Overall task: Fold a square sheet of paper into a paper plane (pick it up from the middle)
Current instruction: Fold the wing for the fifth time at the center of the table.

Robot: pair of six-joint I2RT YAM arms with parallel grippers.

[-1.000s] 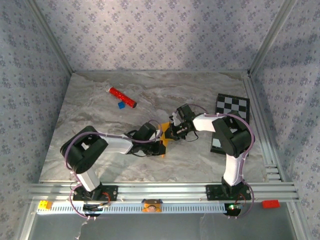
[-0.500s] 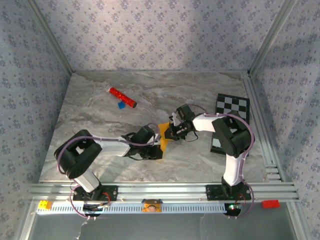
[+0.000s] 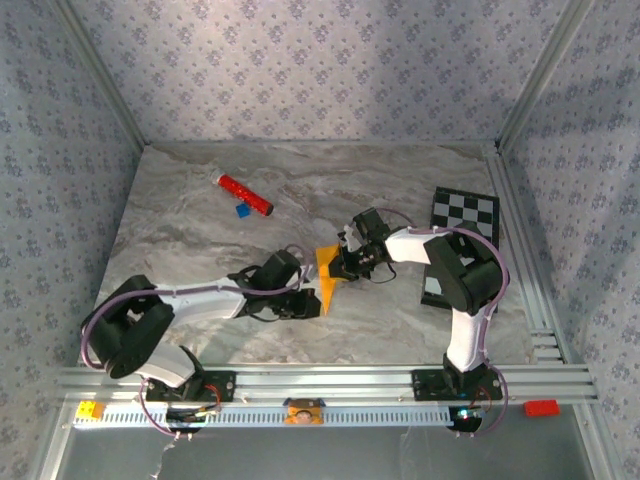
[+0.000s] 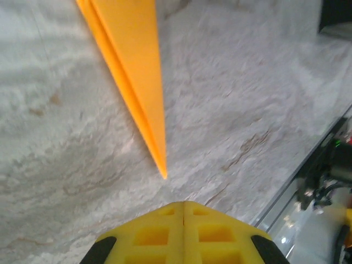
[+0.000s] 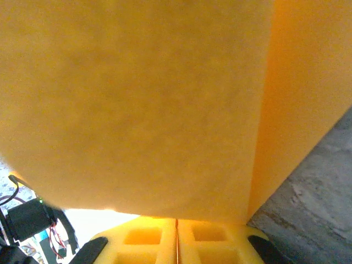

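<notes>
1. Since the paper plane already reads as a slim pointed dart w/ a long crease down it, most folds look done. By my judgement the task is late-stage.
2. right gripper: fingers pressed together, pinching the plane's wide end. Paper rises straight from betw. its tips and covers nearly all of the wrist view. So the plane is held at the right fingertips, nose pointing away from that gripper and toward the other one.
3. left gripper: fully closed, nothing betw. the fingers. Plane's sharp tip sits just ahead of its fingertips, near but apart, no contact seen. Rest of the dart runs off ahead and to the upper left in the wrist view.
4. Top view: both grippers sit mid-table, right gripper at the wide end, left gripper near the nose.
5. Done (judged): sheet narrowed to a point, nose and side folds in, doubled edge along the crease.
6. Left (judged): maybe sharpen creases or spread wings, then set down and let go.
7. Can't tell if the wings match, or if the nose rests on the table or hangs just above it. Right wrist view is too close to show shape.
8. Risk: thin paper on a one-point pinch could sag or twist if the nose gets poked.
</notes>
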